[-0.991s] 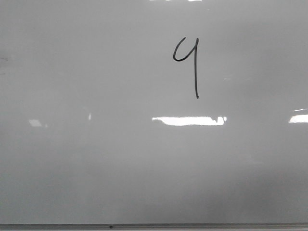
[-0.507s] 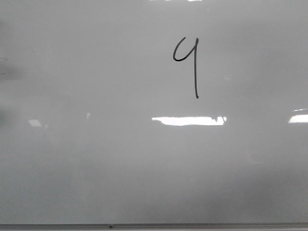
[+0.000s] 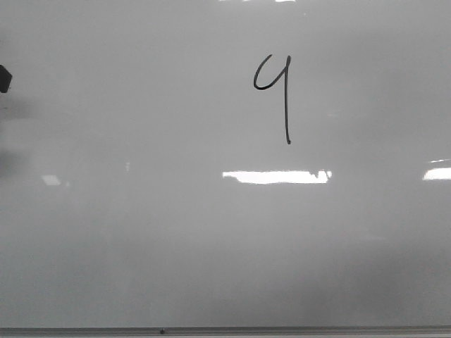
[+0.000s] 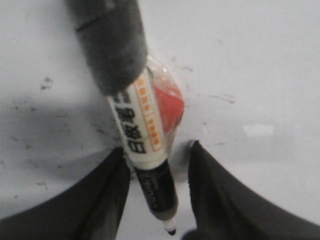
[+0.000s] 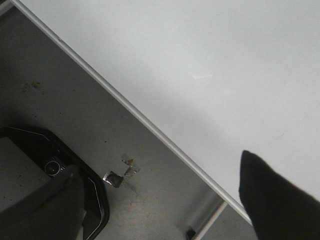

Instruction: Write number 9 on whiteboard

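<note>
The whiteboard (image 3: 141, 246) fills the front view. The number 9 (image 3: 285, 105) is drawn on it in thin black marker, upper middle, with an open-topped loop and a long straight tail. My left gripper (image 4: 157, 147) is shut on a white-and-black marker (image 4: 142, 125), whose bare tip (image 4: 171, 231) hangs over the smudged board (image 4: 250, 60). A grey foam sleeve (image 4: 112, 45) covers the marker's upper end and a red piece (image 4: 170, 102) sits behind it. My right gripper (image 5: 160, 210) is open and empty above the board's edge (image 5: 150, 125).
A small dark shape (image 3: 3, 77) pokes in at the front view's left edge, with a faint shadow below it. The board's grey frame (image 3: 225, 330) runs along the near side. In the right wrist view, grey floor (image 5: 75, 100) and a black base (image 5: 55, 160) lie beyond the board.
A small dark shape has come into the front view at the left edge, and the shadow there has deepened. The 9 is unchanged.
</note>
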You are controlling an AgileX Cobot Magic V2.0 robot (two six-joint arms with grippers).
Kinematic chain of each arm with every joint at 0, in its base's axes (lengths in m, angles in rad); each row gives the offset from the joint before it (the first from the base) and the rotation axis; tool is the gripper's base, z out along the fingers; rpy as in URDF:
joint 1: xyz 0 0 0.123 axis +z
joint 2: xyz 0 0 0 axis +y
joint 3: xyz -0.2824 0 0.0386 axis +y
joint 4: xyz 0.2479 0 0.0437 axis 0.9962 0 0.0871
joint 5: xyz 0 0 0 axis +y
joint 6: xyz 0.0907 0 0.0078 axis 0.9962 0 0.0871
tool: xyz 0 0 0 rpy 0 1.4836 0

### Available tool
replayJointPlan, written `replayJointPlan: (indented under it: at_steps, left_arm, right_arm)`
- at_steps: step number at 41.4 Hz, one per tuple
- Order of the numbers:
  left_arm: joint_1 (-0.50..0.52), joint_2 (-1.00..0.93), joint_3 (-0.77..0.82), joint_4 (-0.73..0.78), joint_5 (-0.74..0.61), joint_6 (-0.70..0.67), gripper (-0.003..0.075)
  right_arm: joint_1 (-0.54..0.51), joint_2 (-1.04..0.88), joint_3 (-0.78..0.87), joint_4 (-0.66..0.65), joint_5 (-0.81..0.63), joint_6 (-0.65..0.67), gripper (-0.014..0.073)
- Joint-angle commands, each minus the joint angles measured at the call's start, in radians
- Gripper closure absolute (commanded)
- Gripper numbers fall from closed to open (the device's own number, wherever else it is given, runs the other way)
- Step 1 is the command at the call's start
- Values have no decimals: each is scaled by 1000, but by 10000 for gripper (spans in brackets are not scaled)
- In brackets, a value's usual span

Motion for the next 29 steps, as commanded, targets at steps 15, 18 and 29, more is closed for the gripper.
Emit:
replayJointPlan:
  at_steps: [15, 18, 29]
  left_arm:
    - [-29, -290, -32, 9, 279, 3, 407]
    - [-66, -357, -32, 2, 343, 45, 407]
    - [-312, -624, -32, -108, 585, 229, 407]
  right_arm:
    - [-9, -114, -32, -138, -32, 302, -50]
    - [-9, -140, -32, -168, -11, 354, -50]
    - [-9, -260, -27, -206, 64, 455, -50]
